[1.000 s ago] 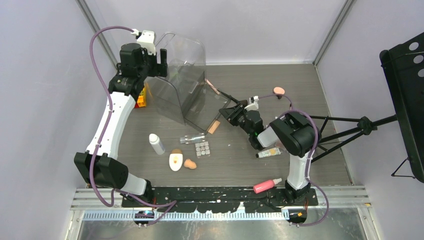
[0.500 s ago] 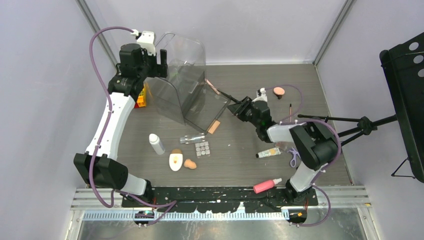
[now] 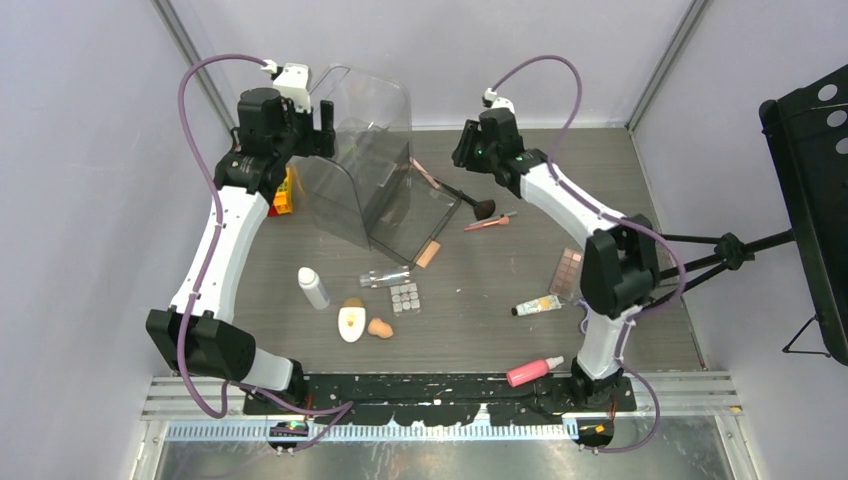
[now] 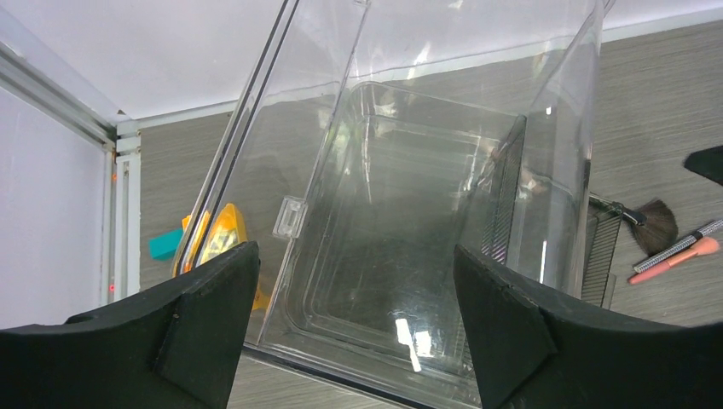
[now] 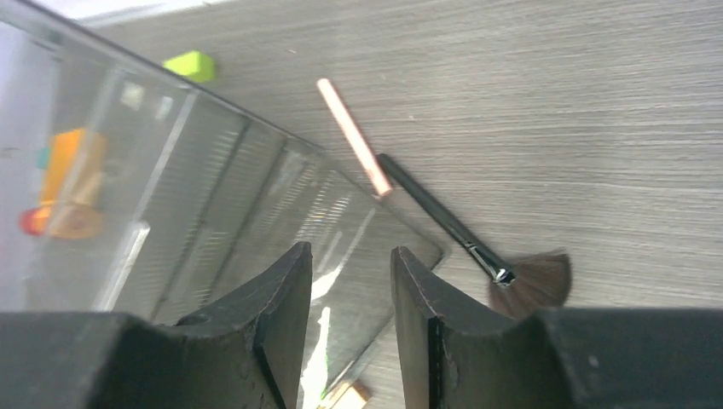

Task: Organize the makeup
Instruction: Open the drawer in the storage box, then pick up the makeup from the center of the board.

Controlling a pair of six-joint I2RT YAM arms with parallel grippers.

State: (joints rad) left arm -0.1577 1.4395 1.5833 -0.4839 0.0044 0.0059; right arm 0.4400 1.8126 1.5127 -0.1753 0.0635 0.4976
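Observation:
My left gripper (image 3: 322, 124) is open and empty at the back left, against the clear case (image 3: 370, 170); in the left wrist view (image 4: 355, 256) its jaws stand wide over the case (image 4: 409, 213). My right gripper (image 3: 463, 146) is open and empty at the back, above the black brush (image 3: 465, 197); its wrist view (image 5: 349, 256) shows the brush (image 5: 452, 226) lying at the case's corner. On the table lie a pink pencil (image 3: 490, 222), white bottle (image 3: 313, 288), clear bottle (image 3: 385, 277), square-pan palette (image 3: 405, 297), white oval compact (image 3: 351, 322), peach sponge (image 3: 380, 327), cream tube (image 3: 537, 305) and pink bottle (image 3: 533, 371).
Toy bricks (image 3: 285, 192) sit left of the case, and a green brick (image 5: 192, 66) lies behind it. A brown palette (image 3: 566, 273) lies by the right arm. A black tripod (image 3: 720, 250) stands at the right edge. Walls close the back and sides.
My right arm has swung from the table's middle up to the back beside the case. The pink pencil and brown palette have come into view. The left arm has not moved.

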